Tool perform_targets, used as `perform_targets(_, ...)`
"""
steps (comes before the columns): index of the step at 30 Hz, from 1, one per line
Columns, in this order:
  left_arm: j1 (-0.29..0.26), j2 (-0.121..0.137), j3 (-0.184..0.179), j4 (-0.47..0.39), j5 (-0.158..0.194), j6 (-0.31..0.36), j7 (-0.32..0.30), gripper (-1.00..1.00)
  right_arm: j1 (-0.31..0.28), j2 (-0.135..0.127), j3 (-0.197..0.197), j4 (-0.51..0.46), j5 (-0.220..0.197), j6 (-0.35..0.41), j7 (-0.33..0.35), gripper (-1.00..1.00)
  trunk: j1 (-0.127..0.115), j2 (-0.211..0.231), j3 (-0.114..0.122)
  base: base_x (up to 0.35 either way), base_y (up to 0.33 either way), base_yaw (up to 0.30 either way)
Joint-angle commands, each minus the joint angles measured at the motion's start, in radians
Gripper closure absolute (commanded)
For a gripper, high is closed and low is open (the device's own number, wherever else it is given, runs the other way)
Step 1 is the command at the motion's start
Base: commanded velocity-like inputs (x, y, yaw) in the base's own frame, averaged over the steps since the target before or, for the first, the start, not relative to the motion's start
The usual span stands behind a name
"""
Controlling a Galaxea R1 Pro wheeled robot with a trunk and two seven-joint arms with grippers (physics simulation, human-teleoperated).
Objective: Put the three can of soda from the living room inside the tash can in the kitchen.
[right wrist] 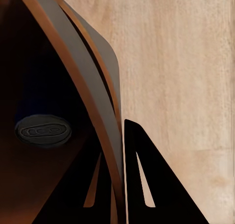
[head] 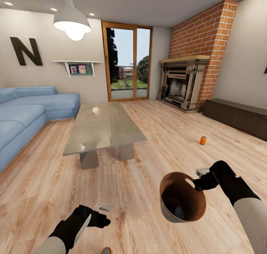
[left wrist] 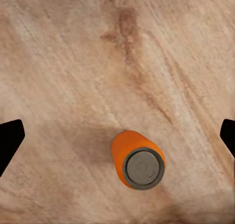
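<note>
An orange can of soda (left wrist: 138, 159) stands upright on the wood floor under my left gripper (left wrist: 117, 138), which is open with its fingertips (left wrist: 11, 139) spread wide on either side, well apart from the can. That same can (head: 106, 250) peeks in at the head view's lower edge, below the left gripper (head: 104, 220). Another can (head: 203, 140) stands on the floor further off to the right. My right gripper (head: 196, 180) is shut on the rim of the tash can (head: 182, 196), which hangs tilted above the floor. A grey can end (right wrist: 43, 131) shows inside the bin.
The glass table (head: 104, 126) stands ahead at centre, the blue sofa (head: 26, 113) to its left. The brick fireplace (head: 193, 76) and a dark low cabinet (head: 237, 116) line the right wall. Glass doors (head: 128, 63) are at the back.
</note>
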Motion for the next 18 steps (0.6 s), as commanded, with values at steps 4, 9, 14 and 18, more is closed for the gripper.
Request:
perform_targets(4, 0.0, 0.0, 0.001, 0.0, 0.0, 0.044, 0.003, -1.0, 0.0, 0.0, -0.002, 0.0, -0.022, 0.011, 0.005, 1.0, -0.002, 0.001, 0.016, 0.0, 0.0, 0.0)
perform_targets(9, -0.001, -0.001, 0.001, 0.0, 0.0, 0.066, 0.005, -1.0, 0.0, 0.001, -0.002, 0.001, -0.022, 0.011, 0.004, 1.0, -0.003, 0.002, 0.027, 0.0, 0.0, 0.0)
perform_targets(14, -0.001, -0.001, 0.001, 0.0, 0.002, 0.069, 0.007, -1.0, 0.0, 0.002, -0.002, 0.001, -0.023, 0.011, 0.004, 1.0, -0.003, 0.002, 0.027, 0.0, 0.0, 0.0)
perform_targets(18, 0.0, -0.001, 0.001, -0.005, 0.003, 0.064, 0.009, -1.0, 0.0, 0.002, -0.003, 0.001, -0.023, 0.011, 0.003, 1.0, -0.003, 0.002, 0.027, 0.0, 0.0, 0.0)
